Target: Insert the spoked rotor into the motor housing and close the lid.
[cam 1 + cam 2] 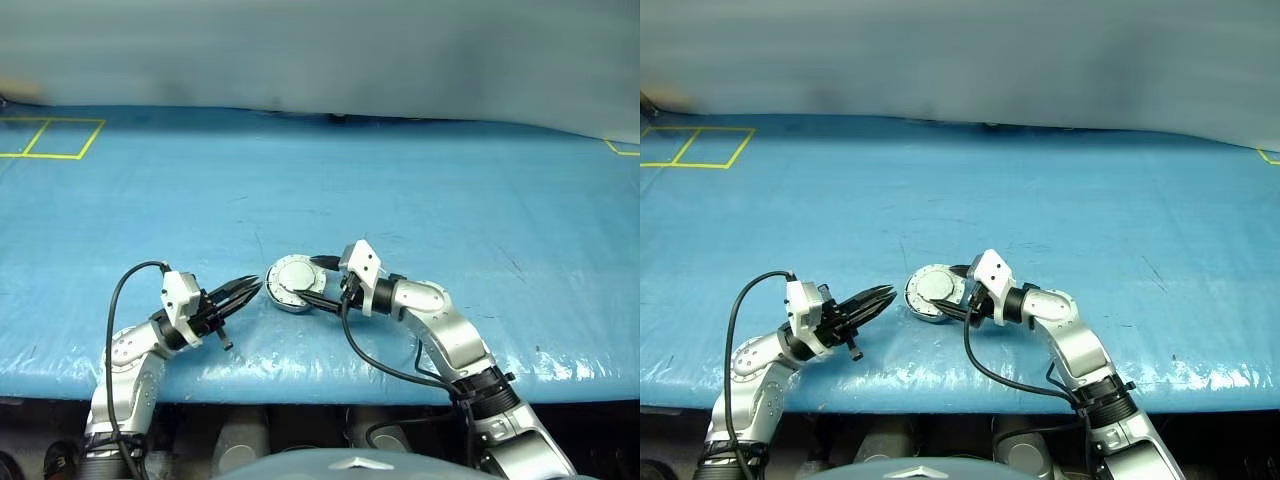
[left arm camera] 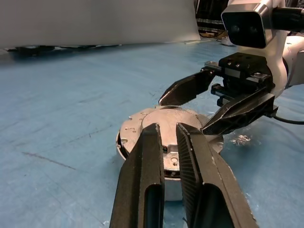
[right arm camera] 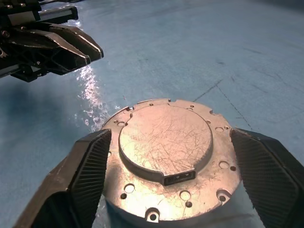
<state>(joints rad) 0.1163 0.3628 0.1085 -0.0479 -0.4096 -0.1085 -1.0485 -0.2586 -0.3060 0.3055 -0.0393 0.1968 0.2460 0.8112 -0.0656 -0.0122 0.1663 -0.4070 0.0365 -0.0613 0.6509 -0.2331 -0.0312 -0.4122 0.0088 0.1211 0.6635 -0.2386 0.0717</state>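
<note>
The motor housing [image 1: 290, 284] sits on the blue worktop [image 1: 450, 180], lid [image 3: 165, 139] on but tilted. The right tool [image 1: 318, 281] straddles it, spread wide; the left tool [image 1: 248, 290], closed and empty, waits left. Press the lid evenly, checking it seats flush

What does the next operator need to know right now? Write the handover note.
Left gripper: nearly shut, empty, just left of the motor housing, not touching it.
Right gripper: open, one finger on each side of the housing, not clamped.
The housing sits on the blue table near the front edge. The lid lies slightly askew over it, plain face up. The rotor is out of sight, presumably inside.
Done: lid set on the housing.
Left: seat the lid fully, then draw both arms back.
</note>
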